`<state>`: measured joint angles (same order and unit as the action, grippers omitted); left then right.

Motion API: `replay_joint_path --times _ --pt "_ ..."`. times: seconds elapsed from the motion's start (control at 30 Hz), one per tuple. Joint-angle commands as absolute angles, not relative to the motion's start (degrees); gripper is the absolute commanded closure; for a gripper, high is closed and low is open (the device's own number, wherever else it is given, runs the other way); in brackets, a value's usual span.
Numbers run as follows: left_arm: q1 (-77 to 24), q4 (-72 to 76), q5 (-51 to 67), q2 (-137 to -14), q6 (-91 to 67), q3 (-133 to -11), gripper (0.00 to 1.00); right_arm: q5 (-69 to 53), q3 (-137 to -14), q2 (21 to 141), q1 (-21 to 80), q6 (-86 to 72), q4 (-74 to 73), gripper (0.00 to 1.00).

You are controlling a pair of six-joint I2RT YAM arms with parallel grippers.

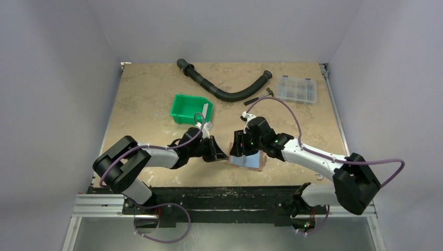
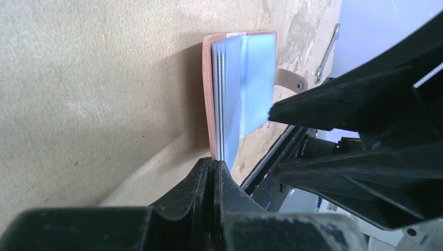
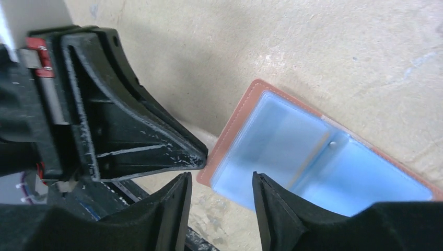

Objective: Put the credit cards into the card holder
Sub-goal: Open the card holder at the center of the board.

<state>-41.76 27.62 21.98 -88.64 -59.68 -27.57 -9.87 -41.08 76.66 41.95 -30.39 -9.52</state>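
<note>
The reddish-brown card holder (image 1: 245,160) lies open on the table between my two grippers, its sleeves facing up. The sleeves themselves are light blue; no credit card can be made out in them. No yellow-gold card is in view. My left gripper (image 1: 222,156) is shut on the holder's near left corner, where the brown cover (image 2: 207,94) runs straight into the closed jaws (image 2: 215,162). My right gripper (image 3: 222,180) hovers open just over that same corner (image 3: 235,130), with nothing between its fingers.
A green bin (image 1: 190,109) stands behind the left arm. A black corrugated hose (image 1: 224,89) curves across the back, with a clear compartment box (image 1: 296,89) at the back right. The table's front rail runs close below the holder.
</note>
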Motion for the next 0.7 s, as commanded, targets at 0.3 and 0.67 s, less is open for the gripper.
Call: replay_joint_path --times 0.3,0.67 --pt "-43.8 40.2 26.7 -91.5 -65.5 -28.8 1.0 -13.1 -27.8 67.6 37.0 -45.2 1.2 0.28" --pt "-44.3 39.7 26.6 -92.0 -65.6 -29.4 1.0 -17.2 -21.5 67.0 33.5 -46.3 11.0 0.43"
